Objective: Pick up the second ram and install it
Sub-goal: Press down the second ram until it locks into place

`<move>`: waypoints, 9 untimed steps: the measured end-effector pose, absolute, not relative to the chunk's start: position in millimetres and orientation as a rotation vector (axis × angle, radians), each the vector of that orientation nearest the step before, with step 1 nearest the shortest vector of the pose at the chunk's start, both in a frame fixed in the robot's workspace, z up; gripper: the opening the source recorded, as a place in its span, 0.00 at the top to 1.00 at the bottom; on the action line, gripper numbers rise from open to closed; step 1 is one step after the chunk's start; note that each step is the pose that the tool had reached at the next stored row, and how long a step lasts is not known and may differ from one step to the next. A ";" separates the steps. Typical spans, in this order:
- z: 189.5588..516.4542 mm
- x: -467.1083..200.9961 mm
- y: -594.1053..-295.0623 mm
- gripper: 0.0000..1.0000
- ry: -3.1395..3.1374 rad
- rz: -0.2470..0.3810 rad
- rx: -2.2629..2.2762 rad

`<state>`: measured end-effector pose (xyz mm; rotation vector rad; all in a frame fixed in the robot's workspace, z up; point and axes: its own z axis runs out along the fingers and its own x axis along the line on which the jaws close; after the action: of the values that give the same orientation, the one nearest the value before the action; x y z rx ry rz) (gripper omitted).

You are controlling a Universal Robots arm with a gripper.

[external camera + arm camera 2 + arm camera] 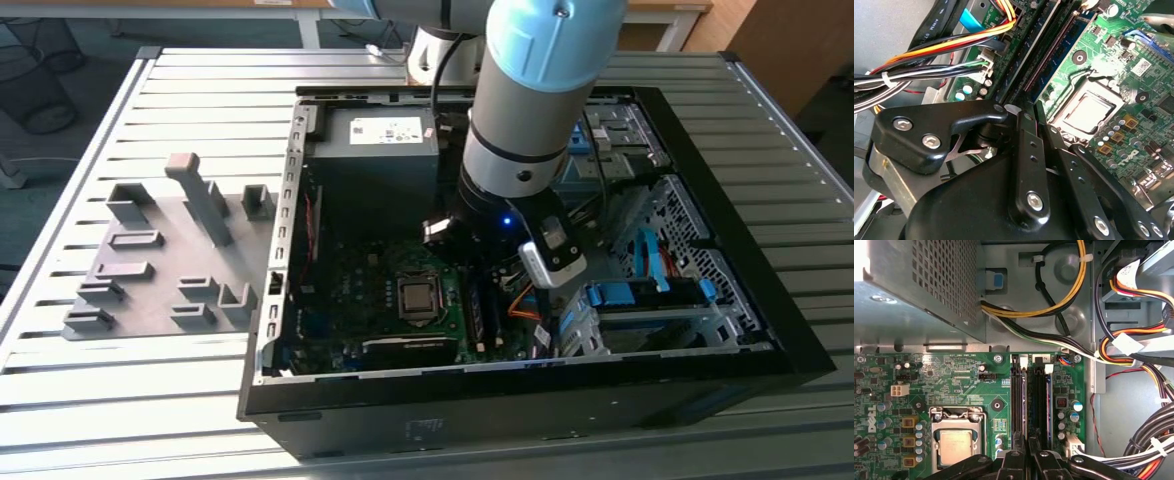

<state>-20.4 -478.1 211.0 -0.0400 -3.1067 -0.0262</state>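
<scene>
The second ram (1025, 400) is a thin blue-green strip standing on edge in a black memory slot on the green motherboard (954, 375), beside the processor socket (956, 445). In the second wrist view the second ram (1061, 45) runs slantwise next to another long slot. My gripper (1028, 456) sits directly over the middle of the strip. Its black fingers (1026, 150) stand close together, and the strip's edge runs into the narrow gap between them. In the exterior view my gripper (483, 275) reaches down into the open computer case (747, 330), and the arm hides only part of the strip.
A grey power supply box (919, 285) sits close to the slots. Bundles of coloured cables (1134, 355) hang beside them. A drive cage with blue clips (654, 300) fills the case's side toward the exterior view's right. Grey holder blocks (160, 260) stand on the slatted table outside the case.
</scene>
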 end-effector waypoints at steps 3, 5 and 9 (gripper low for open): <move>208.6 -20.4 -478.1 0.86 -3.107 -0.026 -0.040; 208.4 -20.4 -478.2 0.86 -3.107 -0.026 -0.040; 208.3 -20.4 -478.1 0.86 -3.107 -0.026 -0.040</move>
<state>-20.4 -478.1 208.3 -0.0401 -3.1066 -0.0261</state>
